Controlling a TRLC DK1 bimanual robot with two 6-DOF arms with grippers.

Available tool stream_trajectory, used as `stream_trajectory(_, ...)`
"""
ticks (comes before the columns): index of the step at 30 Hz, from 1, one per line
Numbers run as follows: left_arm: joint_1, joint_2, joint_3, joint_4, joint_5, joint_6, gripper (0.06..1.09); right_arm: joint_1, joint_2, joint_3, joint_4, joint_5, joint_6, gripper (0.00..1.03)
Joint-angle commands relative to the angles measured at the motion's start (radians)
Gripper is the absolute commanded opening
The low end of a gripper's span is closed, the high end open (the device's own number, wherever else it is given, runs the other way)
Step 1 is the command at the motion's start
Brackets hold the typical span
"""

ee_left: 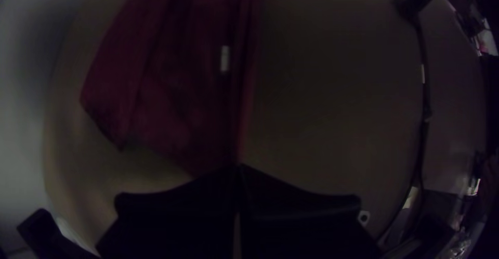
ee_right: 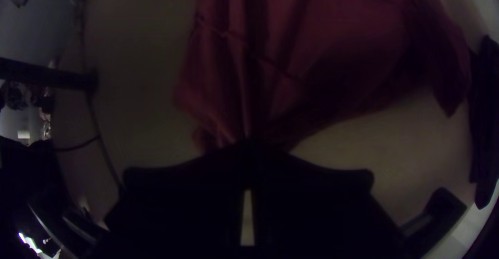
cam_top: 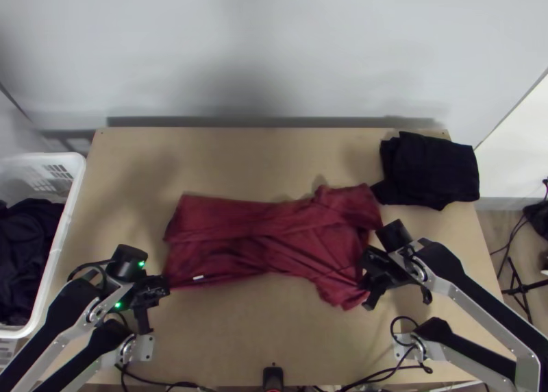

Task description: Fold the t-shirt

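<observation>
In the top view, your t-shirt lies lengthwise across the middle of the worktop, partly folded over on itself, creased, and wider toward its right end. Your left tool is at the shirt's lower left corner, low in the left part of the frame. Your right tool is right of centre, on the cloth near the shirt's lower right end. A small white label sits by the shirt's lower edge, toward the left; any writing on it is too small for you to read. At the upper right of the worktop you have a folded dark garment. At the left edge of the frame there is a white basket with dark cloth in it.

In the left wrist view, you see the left tool closed, its fingertips together on the corner of the red cloth, which runs up to them. The white label shows as a pale strip at the upper middle, its writing blurred.

In the right wrist view, the right tool is closed on the t-shirt: gathered folds run into the pinch at the lower middle. A seam crosses the cloth above it.
</observation>
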Motion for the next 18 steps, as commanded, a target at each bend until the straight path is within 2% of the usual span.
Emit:
stream_trajectory(1,0.009,0.033,0.029,-0.001,0.032,0.004,0.10,0.027,0.016,0.020,-0.032,-0.019,-0.019,0.03)
stream_trajectory(7,0.058,0.201,0.127,0.137,0.035,-0.001,0.10,-0.111,0.117,0.138,0.007,-0.019,-0.050,0.03)
stream_trajectory(18,0.209,0.484,0.239,0.287,0.071,0.042,0.10,-0.259,0.333,0.344,0.036,-0.039,-0.051,0.03)
